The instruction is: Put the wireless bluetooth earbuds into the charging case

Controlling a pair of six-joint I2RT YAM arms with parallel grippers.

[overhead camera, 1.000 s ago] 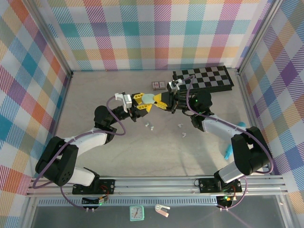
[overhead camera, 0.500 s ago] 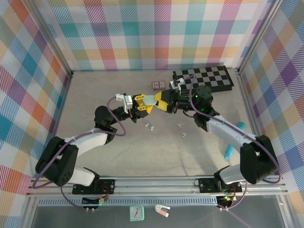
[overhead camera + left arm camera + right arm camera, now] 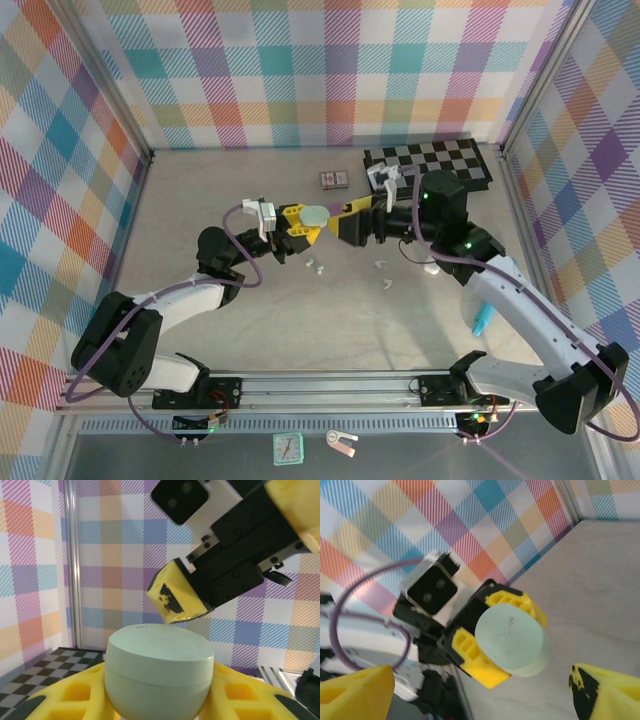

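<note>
My left gripper (image 3: 312,222) is shut on a pale mint charging case (image 3: 315,214) and holds it above the table, lid closed. In the left wrist view the case (image 3: 159,670) sits between the yellow fingers (image 3: 75,692), with a right fingertip (image 3: 175,600) hovering just above and behind it. My right gripper (image 3: 343,218) stands open a little to the right of the case and apart from it. The right wrist view faces the case's round top (image 3: 512,640) from a short distance. Small white earbuds (image 3: 315,266) (image 3: 380,263) (image 3: 388,283) lie on the table below the grippers.
A black-and-white checkerboard (image 3: 430,165) lies at the back right, with a small dark box (image 3: 333,179) beside it. A teal stick (image 3: 483,318) rests near the right wall. Plaid walls close in the left, back and right sides.
My right gripper has opened, let go of the case and drawn back to the right. The left gripper keeps hold of the case at nearly the same spot.
</note>
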